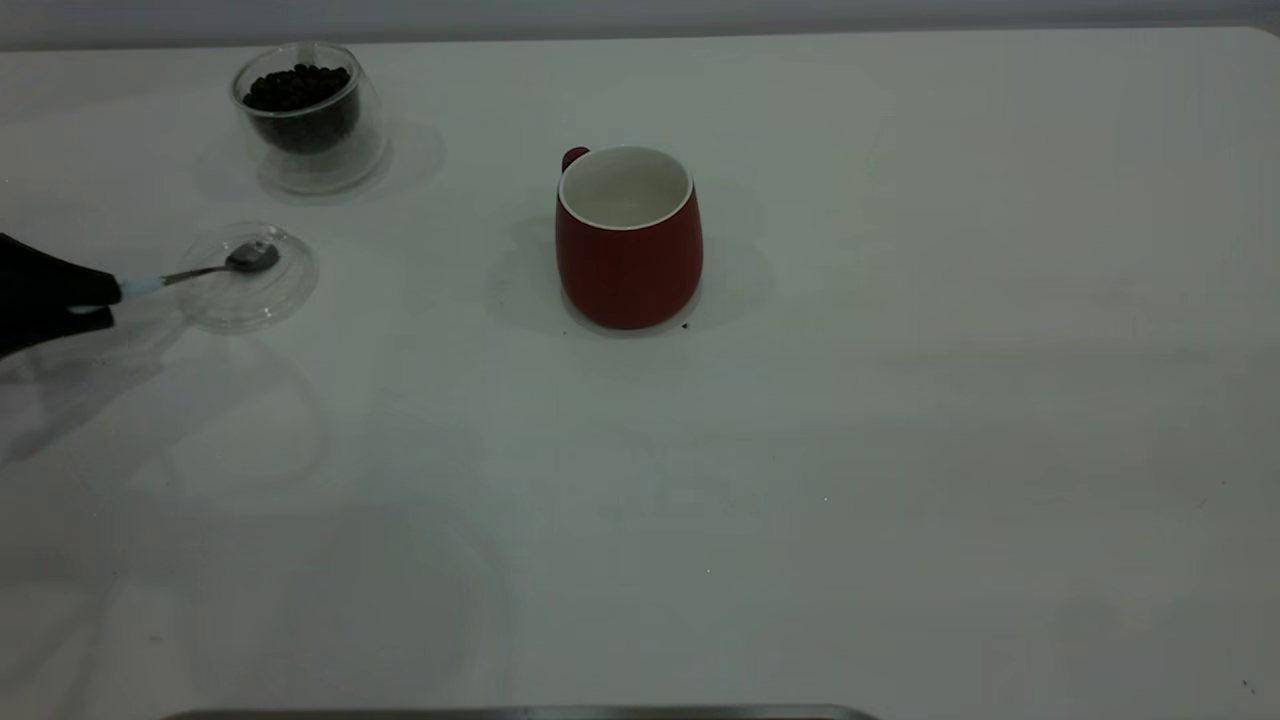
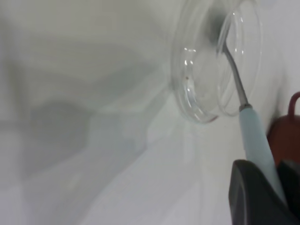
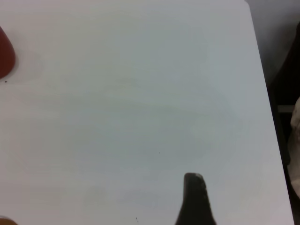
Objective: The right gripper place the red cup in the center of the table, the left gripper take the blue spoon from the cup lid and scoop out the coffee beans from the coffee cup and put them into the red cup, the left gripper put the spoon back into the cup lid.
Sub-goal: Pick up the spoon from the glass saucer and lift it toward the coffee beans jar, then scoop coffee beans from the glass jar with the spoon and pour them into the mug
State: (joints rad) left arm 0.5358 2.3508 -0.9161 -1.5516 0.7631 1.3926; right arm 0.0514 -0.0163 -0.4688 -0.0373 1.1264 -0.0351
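Note:
The red cup (image 1: 628, 270) stands upright and empty near the middle of the table (image 1: 900, 420); its edge also shows in the left wrist view (image 2: 281, 136) and the right wrist view (image 3: 4, 58). My left gripper (image 1: 105, 295) (image 2: 269, 165) at the far left is shut on the pale handle of the blue spoon (image 1: 200, 270) (image 2: 255, 136). The spoon's metal bowl lies in the cup lid (image 1: 262, 295) (image 2: 197, 84). The coffee cup (image 1: 325, 165) holds coffee beans (image 1: 297, 88) behind the lid. My right gripper (image 3: 194, 183) hangs over bare table, out of the exterior view.
A dark speck lies at the red cup's foot (image 1: 685, 325). A grey metal strip (image 1: 520, 713) runs along the near edge. In the right wrist view the table's side edge (image 3: 267, 93) borders a dark gap.

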